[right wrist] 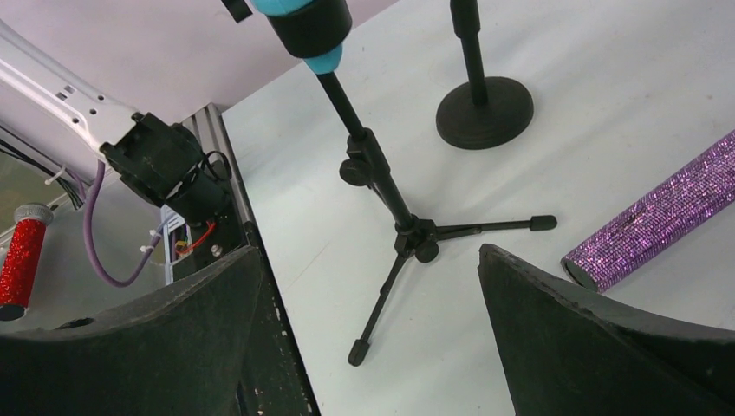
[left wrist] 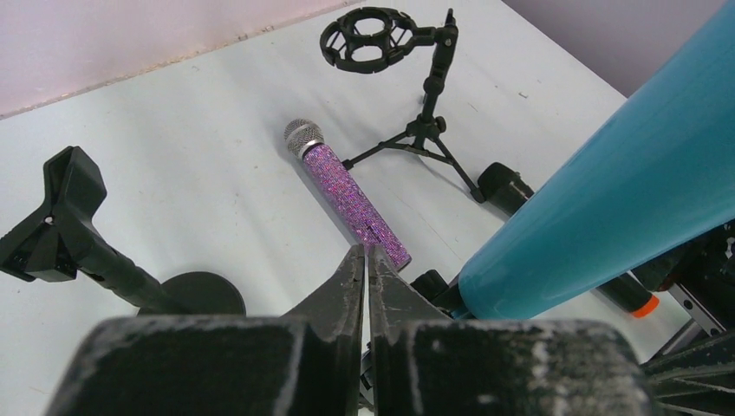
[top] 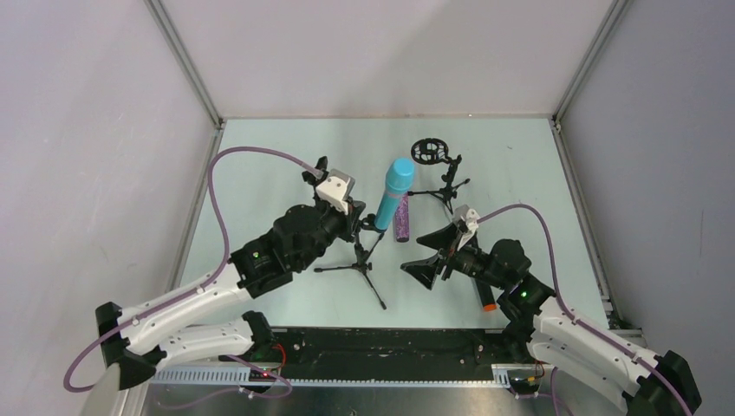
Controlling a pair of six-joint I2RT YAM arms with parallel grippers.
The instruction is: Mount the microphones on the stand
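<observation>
Left wrist view showed the left claw (left wrist: 366, 253) clenched, its two rough black fingers pressed tip to tip with nothing between them. Just to its right rose the blue microphone (left wrist: 607, 191), a smooth, matt, light-blue tube, tilted. To the claw's left stood the round-base stand (left wrist: 78, 234), black, with a forked clip on top. Just beyond the fingertips the purple microphone (left wrist: 351, 195) lay flat on the pale table (left wrist: 199, 139), its barrel crusted with glitter and its silver mesh head pointing away from the claw. Right of it, partly hidden behind the blue tube, lay the black microphone (left wrist: 624, 293), with a bright orange end cap. Farthest off stood the ring stand (left wrist: 425, 130), a small black tripod carrying a round, webbed cradle.

Right wrist view showed the right claw (right wrist: 368, 260) released, its broad matt fingers spread wide. Beyond the gap stood the tripod stand (right wrist: 390, 199), a thin black pole on three rubber-tipped legs. A black clip at its top held the lower end of the blue microphone. The flat butt of the purple microphone lay to the claw's right. The heavy disc foot of the round-base stand sat farther off.
</observation>
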